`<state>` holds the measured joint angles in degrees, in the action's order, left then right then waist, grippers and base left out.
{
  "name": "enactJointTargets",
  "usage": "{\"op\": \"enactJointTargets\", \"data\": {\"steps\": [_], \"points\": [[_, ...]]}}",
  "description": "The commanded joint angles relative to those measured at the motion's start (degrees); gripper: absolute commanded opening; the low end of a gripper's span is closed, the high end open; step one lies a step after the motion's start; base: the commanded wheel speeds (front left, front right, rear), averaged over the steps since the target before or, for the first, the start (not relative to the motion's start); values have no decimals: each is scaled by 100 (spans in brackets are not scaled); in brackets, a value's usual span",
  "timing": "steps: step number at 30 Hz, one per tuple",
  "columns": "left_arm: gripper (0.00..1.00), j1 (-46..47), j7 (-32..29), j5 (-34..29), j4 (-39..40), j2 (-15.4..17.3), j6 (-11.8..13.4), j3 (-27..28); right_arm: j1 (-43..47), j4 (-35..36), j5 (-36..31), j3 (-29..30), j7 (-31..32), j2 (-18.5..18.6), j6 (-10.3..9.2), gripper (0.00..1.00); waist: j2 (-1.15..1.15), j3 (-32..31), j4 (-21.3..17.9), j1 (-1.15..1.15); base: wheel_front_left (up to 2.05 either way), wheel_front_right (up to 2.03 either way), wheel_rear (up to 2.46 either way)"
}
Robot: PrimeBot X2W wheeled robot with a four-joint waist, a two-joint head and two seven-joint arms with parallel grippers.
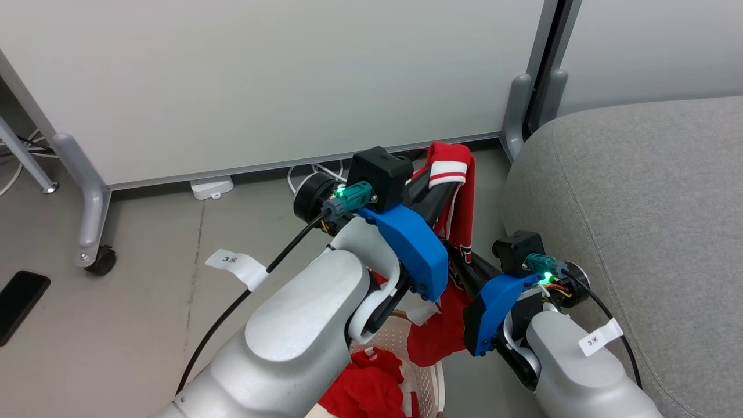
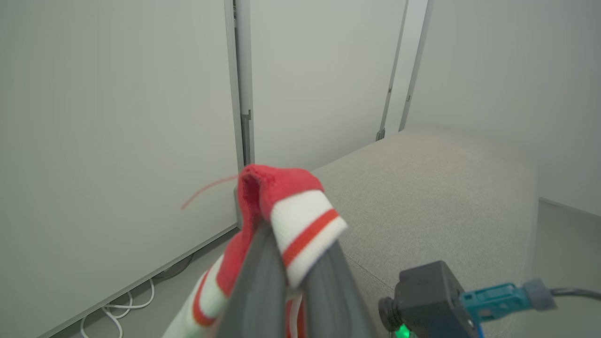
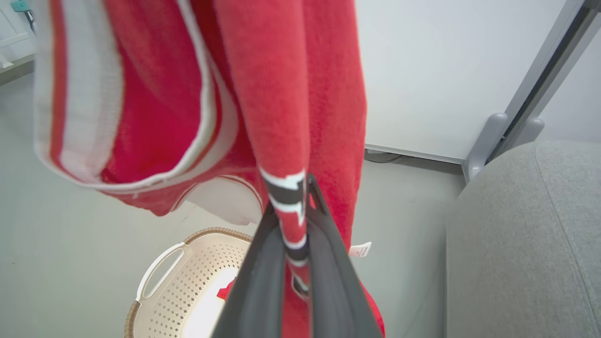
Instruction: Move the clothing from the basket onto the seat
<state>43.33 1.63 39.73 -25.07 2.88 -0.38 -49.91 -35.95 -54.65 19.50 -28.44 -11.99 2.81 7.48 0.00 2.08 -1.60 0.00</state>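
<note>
The left hand (image 1: 441, 177) is clamped shut on the top end of a red basketball garment of thin, soft fabric with white striped trim (image 1: 458, 215). In the left wrist view its two long dark fingers (image 2: 263, 291) are pressed together, and a white band with one red stripe is folded over their tips. The right hand (image 1: 461, 255) sits lower and nearer the robot, and it is closed too. In the right wrist view its fingers (image 3: 328, 281) pinch a narrow upright fold of the same garment, where black-and-white lettering runs down the cloth.

Between the two hands the garment hangs in the air as a long drape. It is clear of the large grey fabric-upholstered seat with rounded edges (image 1: 638, 203) and just beside that seat's left edge. Its lower end comes down to the cream-white perforated plastic basket with a brown woven-look rim (image 3: 197, 277). Whether the cloth touches the rim cannot be told. The basket stands on the grey floor (image 1: 145, 278) near the seat's rounded left edge. Inside it lies a second garment (image 1: 365, 389), also red, crumpled low in the basket.

Behind the hands stands a white partition panel (image 1: 261, 75) on grey feet, one with a black castor (image 1: 101, 261). A small white box (image 1: 212, 187) lies at the panel's base. A flat black rectangular object (image 1: 20, 302) lies on the floor far to the left, well apart from the basket. In the left wrist view the right arm's black camera block (image 2: 427, 295) shows in front of the seat.
</note>
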Motion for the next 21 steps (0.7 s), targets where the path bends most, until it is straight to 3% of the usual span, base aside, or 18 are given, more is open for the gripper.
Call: {"op": "enactJointTargets", "data": {"steps": [1,12,15,16,17,18,21], "points": [[0,91,47,-1,-7,3,24,0,-87,-34,28,-18,-20,14,3,0,0,2,-4,0,0,0,0],[0,133,43,11,-110,14,39,-44,-202,-225,274,-116,-172,14,3,0,0,29,-20,0,0,0,0],[31,135,12,31,-139,14,43,-63,-228,-253,324,-137,-208,14,3,0,0,37,-24,0,0,0,0],[47,133,10,39,-147,13,42,-69,-239,-265,335,-140,-222,14,3,0,0,38,-26,0,0,0,0],[87,135,16,41,-153,13,38,-77,-251,-277,336,-141,-239,14,3,0,0,39,-26,0,0,0,0],[100,144,35,26,-159,13,43,-84,-262,-290,346,-144,-251,14,3,0,0,40,-27,0,0,0,0],[100,149,70,-5,-190,20,69,-99,-285,-327,381,-153,-276,14,3,0,0,38,-31,0,0,0,0]]}}
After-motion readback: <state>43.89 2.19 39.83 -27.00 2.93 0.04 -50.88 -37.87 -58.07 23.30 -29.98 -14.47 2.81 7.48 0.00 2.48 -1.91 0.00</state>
